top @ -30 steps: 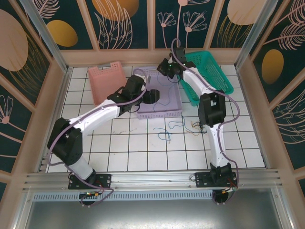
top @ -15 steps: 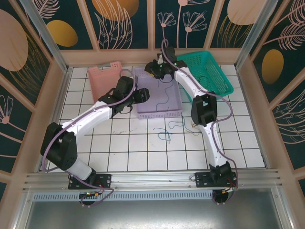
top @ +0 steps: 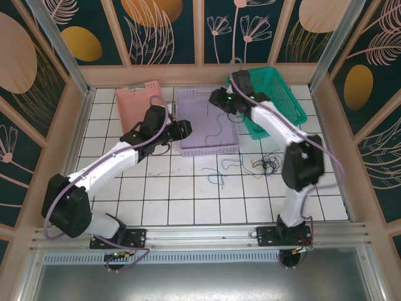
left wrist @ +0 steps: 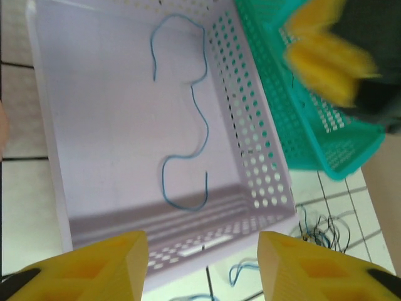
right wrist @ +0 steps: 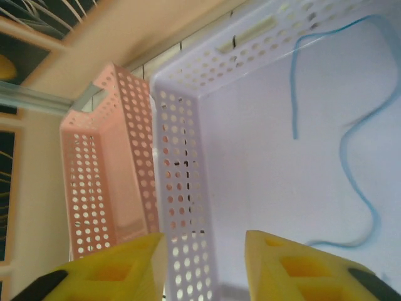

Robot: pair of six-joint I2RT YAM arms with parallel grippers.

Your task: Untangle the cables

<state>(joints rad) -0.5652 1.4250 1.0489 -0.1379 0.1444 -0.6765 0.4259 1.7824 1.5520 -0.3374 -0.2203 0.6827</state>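
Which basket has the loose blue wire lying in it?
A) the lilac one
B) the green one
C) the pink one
A: the blue wire lies in loose squiggles on the floor of the lilac basket, as the left wrist view shows.

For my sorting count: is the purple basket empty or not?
Not empty: one blue cable lies loose on the purple basket floor.

Motion-blurred: right gripper (left wrist: pixel 326 59), ahead and to the right of left gripper (left wrist: pixel 200 251). Too fine to separate: cable clump (left wrist: pixel 322 227) strands, past the purple basket's near right corner.
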